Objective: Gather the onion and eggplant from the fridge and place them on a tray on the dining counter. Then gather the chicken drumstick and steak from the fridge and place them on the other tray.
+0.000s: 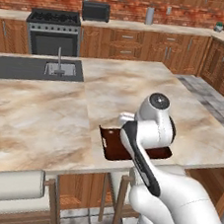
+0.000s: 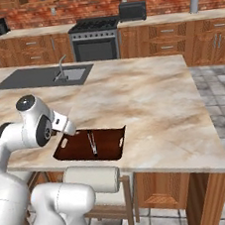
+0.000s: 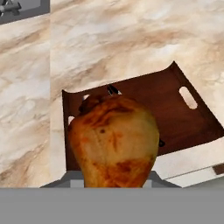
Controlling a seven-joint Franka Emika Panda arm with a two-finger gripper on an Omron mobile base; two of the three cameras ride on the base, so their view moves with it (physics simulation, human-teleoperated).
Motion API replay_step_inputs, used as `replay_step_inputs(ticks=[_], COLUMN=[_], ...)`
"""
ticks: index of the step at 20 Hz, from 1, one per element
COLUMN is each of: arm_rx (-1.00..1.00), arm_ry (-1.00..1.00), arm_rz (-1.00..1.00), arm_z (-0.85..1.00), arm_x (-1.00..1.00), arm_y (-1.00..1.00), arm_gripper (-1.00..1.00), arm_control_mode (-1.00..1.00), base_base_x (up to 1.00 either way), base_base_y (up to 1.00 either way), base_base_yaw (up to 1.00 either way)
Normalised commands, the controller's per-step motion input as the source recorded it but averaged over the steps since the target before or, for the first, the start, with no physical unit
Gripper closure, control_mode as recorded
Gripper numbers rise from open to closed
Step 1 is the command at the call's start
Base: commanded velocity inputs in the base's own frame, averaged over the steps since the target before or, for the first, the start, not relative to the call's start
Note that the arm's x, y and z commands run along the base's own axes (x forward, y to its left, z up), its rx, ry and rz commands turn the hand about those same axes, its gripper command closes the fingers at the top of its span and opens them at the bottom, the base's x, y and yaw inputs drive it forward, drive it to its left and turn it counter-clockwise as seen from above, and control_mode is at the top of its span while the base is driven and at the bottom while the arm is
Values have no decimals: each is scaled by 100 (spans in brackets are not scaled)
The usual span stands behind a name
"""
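Note:
The golden-brown chicken drumstick (image 3: pixel 114 142) sits big and close in the hand view, with my gripper (image 3: pixel 113 180) shut on its lower end; the fingertips are hidden behind the meat. Below and beyond it lies the dark brown tray (image 3: pixel 175 113) with its handle slots, near the front edge of the marbled dining counter (image 3: pixel 109 43). From the base cameras, my wrist (image 2: pixel 62 123) hangs by the far edge of the tray (image 2: pixel 108 140), and the forearm covers much of the tray (image 1: pixel 112 148). The drumstick hangs above the tray and does not rest on it.
The inset sink (image 1: pixel 59 69) with its tap sits in the dark grey section at the island's far left. A stove (image 1: pixel 53 32) and wooden cabinets line the back wall. A white-cushioned stool (image 2: pixel 93 179) stands tucked under the counter edge (image 2: pixel 141 163) beside my base.

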Motion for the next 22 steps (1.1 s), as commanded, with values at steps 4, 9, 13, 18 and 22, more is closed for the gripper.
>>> replay_step_inputs(ticks=[4,9,13,18,22], arm_rx=[0,0,0,0,0], arm_ry=[9,11,9,5,4], arm_rz=[0,0,0,0,0], arm_z=[-42,-46,-45,-50,-53], arm_x=[33,22,33,46,40], arm_y=[3,0,4,15,14], arm_gripper=[100,100,100,100,100], arm_control_mode=[-100,-100,-100,-100,-100], base_base_x=[0,0,0,0,0], base_base_y=[0,0,0,0,0], base_base_yaw=[0,0,0,0,0])
